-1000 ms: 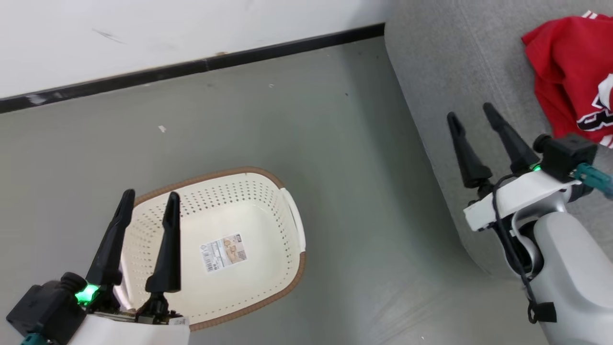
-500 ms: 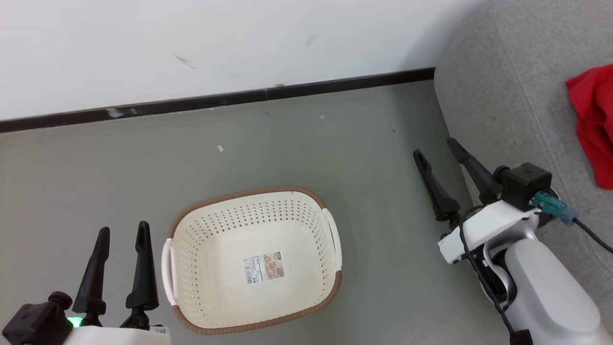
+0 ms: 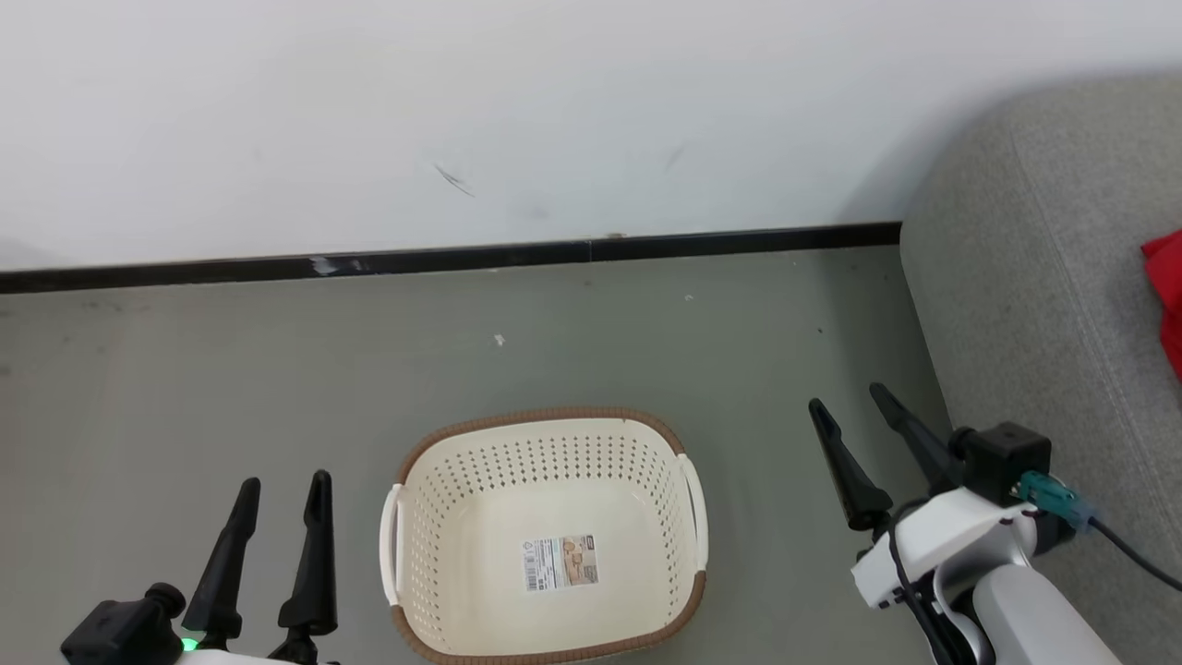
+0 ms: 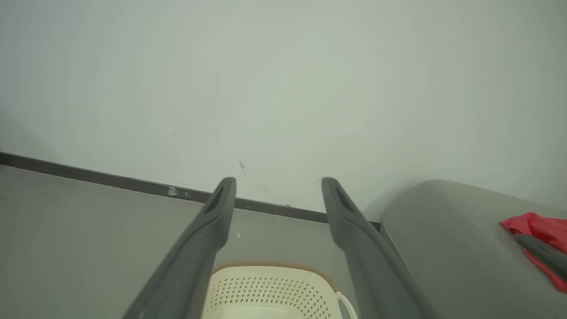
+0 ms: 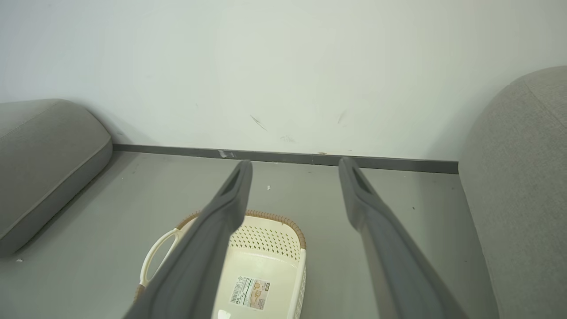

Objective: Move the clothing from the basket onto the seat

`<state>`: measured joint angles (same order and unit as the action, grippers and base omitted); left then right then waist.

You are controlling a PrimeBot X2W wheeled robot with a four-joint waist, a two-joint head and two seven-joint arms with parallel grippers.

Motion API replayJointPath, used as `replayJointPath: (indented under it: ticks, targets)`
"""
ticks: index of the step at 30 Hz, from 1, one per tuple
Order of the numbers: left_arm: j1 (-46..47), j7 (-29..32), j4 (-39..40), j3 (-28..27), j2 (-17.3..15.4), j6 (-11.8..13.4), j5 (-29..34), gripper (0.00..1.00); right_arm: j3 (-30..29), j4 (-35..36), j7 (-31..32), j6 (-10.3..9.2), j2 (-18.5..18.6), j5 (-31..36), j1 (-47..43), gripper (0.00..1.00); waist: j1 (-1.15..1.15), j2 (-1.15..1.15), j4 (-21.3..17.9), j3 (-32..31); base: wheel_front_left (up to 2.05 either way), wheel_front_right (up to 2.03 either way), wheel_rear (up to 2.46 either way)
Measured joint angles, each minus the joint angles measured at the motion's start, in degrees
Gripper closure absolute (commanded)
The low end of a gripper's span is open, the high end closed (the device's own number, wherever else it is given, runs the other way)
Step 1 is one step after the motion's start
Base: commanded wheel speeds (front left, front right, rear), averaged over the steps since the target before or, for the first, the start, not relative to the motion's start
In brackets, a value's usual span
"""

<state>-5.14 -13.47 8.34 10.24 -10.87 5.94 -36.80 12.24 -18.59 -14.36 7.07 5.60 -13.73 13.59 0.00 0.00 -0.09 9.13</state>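
My left gripper [image 3: 286, 480] and right gripper [image 3: 846, 398] gape wide, both empty. The basket [image 3: 545, 416] sits empty at six o'clock between them. The clothing [image 3: 1168, 296] lies on the seat [image 3: 1034, 305] at three o'clock, nearer my right arm.

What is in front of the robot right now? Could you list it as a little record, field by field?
Basket: upright on the grey floor; inside, just a paper label
Clothing: red, lying on the seat
Seat: grey cushion, right of the basket
Left end effector: open, holding nothing, left of the basket
Right end effector: open, holding nothing, between basket and seat
Job: not done yet
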Motion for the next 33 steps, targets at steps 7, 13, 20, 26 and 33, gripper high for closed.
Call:
replayJointPath:
  ticks: [7,13,20,26,33]
  targets:
    - [0.0,-0.1,-2.3,1.5,-0.5,-1.8,0.0,0.00,-2.6,0.5,0.0,0.00,-0.5,0.4,-3.8,0.00,0.00,0.00,1.7,-3.1,0.00,0.00,0.00]
    - [-0.5,-0.2,-4.0,1.8,-0.9,-2.9,0.0,0.00,-3.7,1.3,0.0,0.00,-1.4,1.2,-6.5,0.00,0.00,0.00,2.4,-5.5,0.00,0.00,0.00]
    - [-1.5,-0.1,-6.1,2.8,-0.9,-3.6,0.0,1.00,-3.8,0.5,0.1,-0.02,-2.0,1.8,-9.4,1.00,0.00,0.00,2.4,-7.2,0.00,0.00,0.00]
    - [-2.5,0.1,-9.3,4.0,1.5,-3.6,-0.1,1.00,-3.5,-2.5,0.2,-0.02,-2.7,1.6,-12.7,1.00,0.00,0.00,2.4,-7.2,0.00,0.00,0.00]
    - [-2.5,0.7,-9.4,3.5,1.6,-3.6,-3.7,1.00,-3.6,-1.7,0.3,-0.02,-2.8,-2.0,-12.8,1.00,0.00,0.00,2.4,-7.2,0.00,0.00,0.00]
